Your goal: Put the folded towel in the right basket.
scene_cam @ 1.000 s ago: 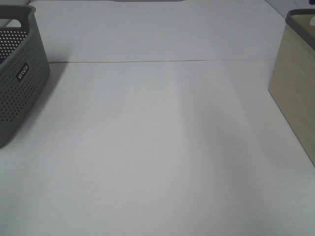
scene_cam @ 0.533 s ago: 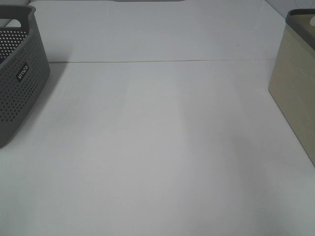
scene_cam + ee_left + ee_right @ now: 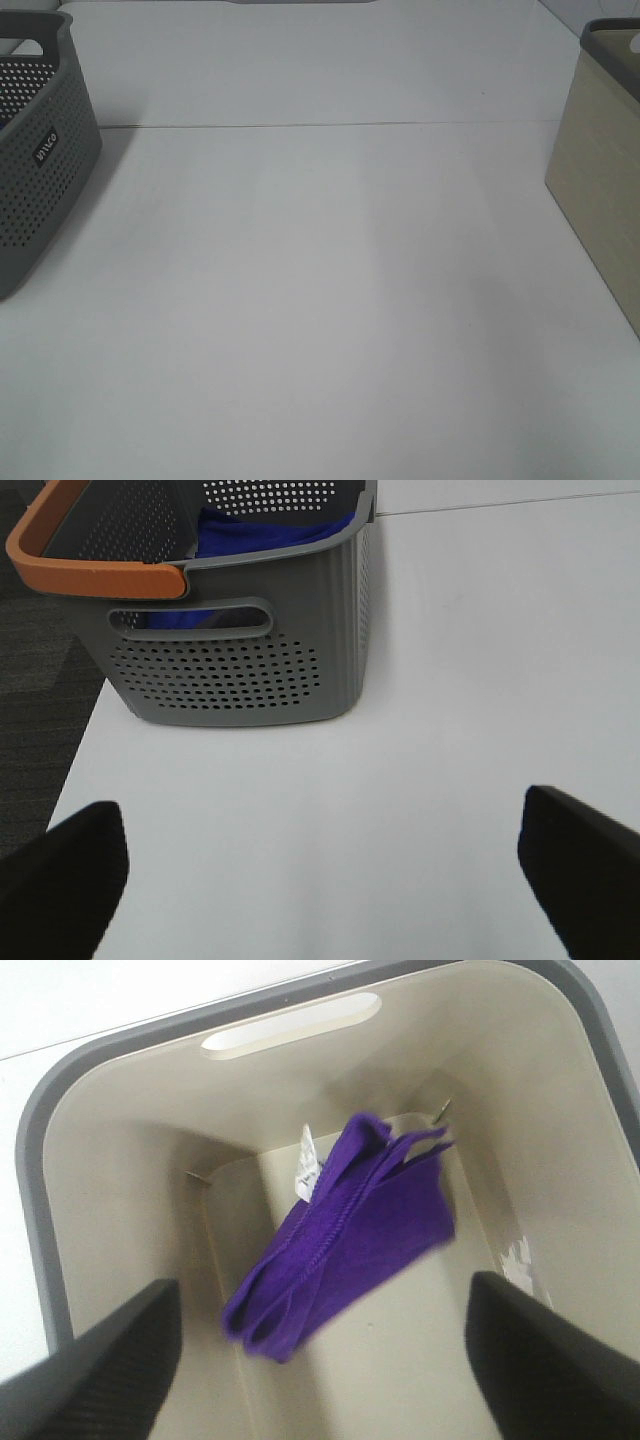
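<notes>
1. The folded towel [image 3: 345,1230], purple, is inside the right basket [image 3: 120,1160], down near its floor and slanted across it. A small white tag [image 3: 306,1175] sticks out at one edge.
2. The right claw [image 3: 320,1360] hangs above the basket's mouth with its jaws spread wide and nothing between them.
3. In the right wrist view only the two dark fingertips [image 3: 95,1360] show, at the edges of the frame. The towel sits in the gap between them but deeper in the basket, clear of both.
4. The towel's outline is a little blurred, so I cannot tell whether it rests fully on the floor.
5. The right basket has beige walls, a grey rim and a slot handle. In the high view only its side shows, at the right edge of the white tabletop [image 3: 320,300].
6. The left claw [image 3: 320,875] is also spread apart and holds nothing. It hangs over bare tabletop, near the left basket [image 3: 240,675] but not touching it.
7. The left basket is grey and perforated with an orange handle [image 3: 90,575]. A blue cloth [image 3: 265,528] lies inside it.
8. Neither arm shows in the high view.
</notes>
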`<state>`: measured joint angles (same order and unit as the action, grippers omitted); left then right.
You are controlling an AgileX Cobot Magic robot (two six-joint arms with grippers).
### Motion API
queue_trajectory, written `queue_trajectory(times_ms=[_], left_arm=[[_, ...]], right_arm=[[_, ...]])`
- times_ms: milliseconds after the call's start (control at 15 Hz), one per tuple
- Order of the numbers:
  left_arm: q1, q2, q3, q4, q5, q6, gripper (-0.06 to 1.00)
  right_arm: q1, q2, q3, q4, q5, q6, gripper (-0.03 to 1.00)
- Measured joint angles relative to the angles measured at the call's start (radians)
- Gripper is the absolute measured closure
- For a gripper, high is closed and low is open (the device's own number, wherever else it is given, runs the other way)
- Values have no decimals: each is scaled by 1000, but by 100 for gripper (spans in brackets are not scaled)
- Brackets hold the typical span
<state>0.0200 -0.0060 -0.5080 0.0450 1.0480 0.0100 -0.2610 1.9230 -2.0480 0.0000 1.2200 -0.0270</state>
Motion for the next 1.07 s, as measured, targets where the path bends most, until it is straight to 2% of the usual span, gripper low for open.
queue_trajectory(times_ms=[67, 200, 267, 400, 533, 667, 800, 933, 1067], left_arm=[[0, 0, 0, 0, 0, 0, -5], [0, 0, 0, 0, 0, 0, -5], [0, 0, 0, 0, 0, 0, -5], [0, 0, 0, 0, 0, 0, -5], [0, 0, 0, 0, 0, 0, -5], [0, 0, 0, 0, 0, 0, -5], [0, 0, 0, 0, -1, 0, -5], [0, 0, 0, 0, -1, 0, -5], [0, 0, 0, 0, -1, 0, -5]], right_arm=[[0, 0, 0, 0, 0, 0, 13], [0, 0, 0, 0, 0, 0, 8], [0, -1, 0, 17, 0, 0, 8], [8, -12, 0, 145, 0, -26, 10], [90, -27, 0, 221, 0, -59, 13], [189, -29, 0, 172, 0, -56, 13], [251, -33, 0, 117, 0, -36, 14], [255, -66, 36, 122, -2, -2, 15], [255, -183, 170, 125, -2, 0, 17]])
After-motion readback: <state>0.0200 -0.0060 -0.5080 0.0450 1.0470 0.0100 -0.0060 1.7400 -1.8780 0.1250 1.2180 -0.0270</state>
